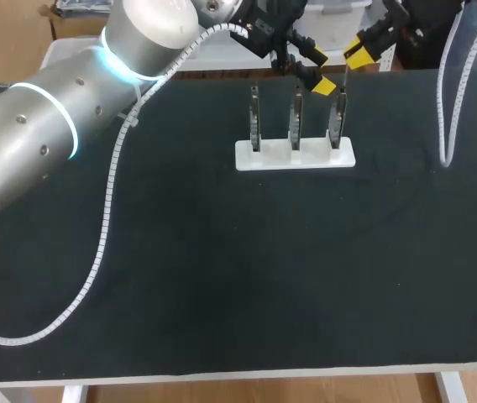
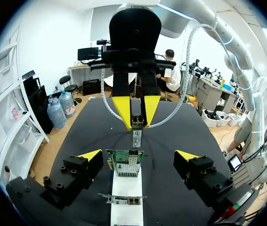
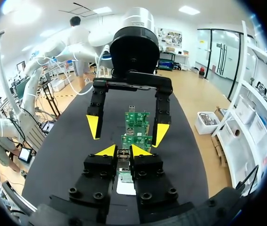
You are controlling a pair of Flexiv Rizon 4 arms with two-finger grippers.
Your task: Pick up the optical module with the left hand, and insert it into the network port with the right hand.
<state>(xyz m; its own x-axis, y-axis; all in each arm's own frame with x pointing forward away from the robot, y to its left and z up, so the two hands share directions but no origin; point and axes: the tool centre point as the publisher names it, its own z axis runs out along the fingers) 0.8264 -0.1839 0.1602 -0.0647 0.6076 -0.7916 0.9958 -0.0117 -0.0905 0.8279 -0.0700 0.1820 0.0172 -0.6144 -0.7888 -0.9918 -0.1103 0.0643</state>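
Table top [image 1: 222, 277]: black, matt, fine texture like cloth or felt mat.
Stand [image 1: 296, 156]: white plastic, smooth, slight gloss.
Circuit boards [image 2: 124, 162]: green lacquered laminate; bare-metal port cages.
Optical module [image 2: 137, 136]: grey metal shell, dull sheen.
Left arm [image 1: 45, 134]: silver-grey housing, smooth, satin finish, soft highlights.
Cable conduit [image 1: 104, 227]: white ribbed plastic.
Left gripper [image 2: 138, 156], right gripper [image 3: 123, 151]: matt black finger blocks, dark bolt heads; tips yellow, smooth, without shine.
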